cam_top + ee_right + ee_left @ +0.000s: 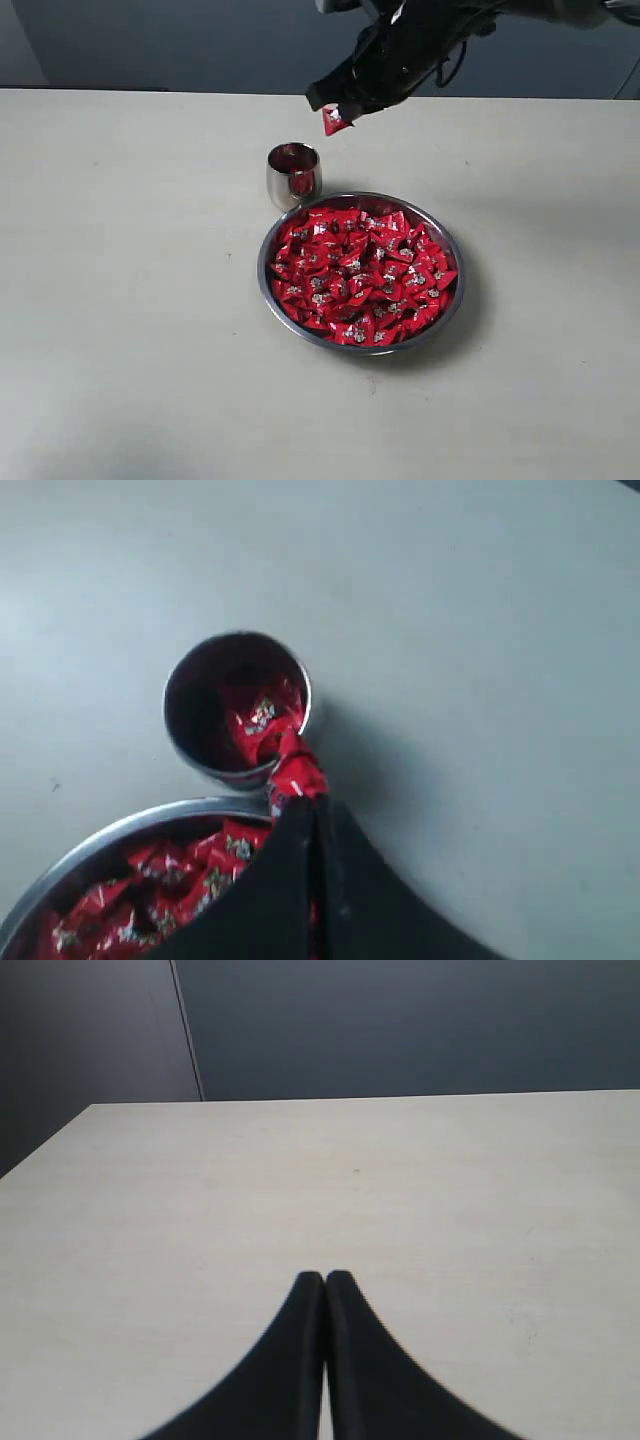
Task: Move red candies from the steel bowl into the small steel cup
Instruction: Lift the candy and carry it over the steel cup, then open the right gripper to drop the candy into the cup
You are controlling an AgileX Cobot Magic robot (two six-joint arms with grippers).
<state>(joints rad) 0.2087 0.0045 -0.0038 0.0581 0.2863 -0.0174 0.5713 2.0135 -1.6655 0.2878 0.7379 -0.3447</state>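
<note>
Below the right gripper [336, 110], clamped on a candy [334, 121], stands the cup [294, 175]; its wrist view shows a sweet [260, 716] inside (bowl [110, 832] adjacent). Left gripper [325, 1280]: closed.

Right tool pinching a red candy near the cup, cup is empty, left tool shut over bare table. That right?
Not quite. The small steel cup is not empty: the right wrist view shows a wrapped red candy already lying inside it. The rest holds: the right tool pinches a second candy near the cup, and the left tool is shut over bare table.
</note>
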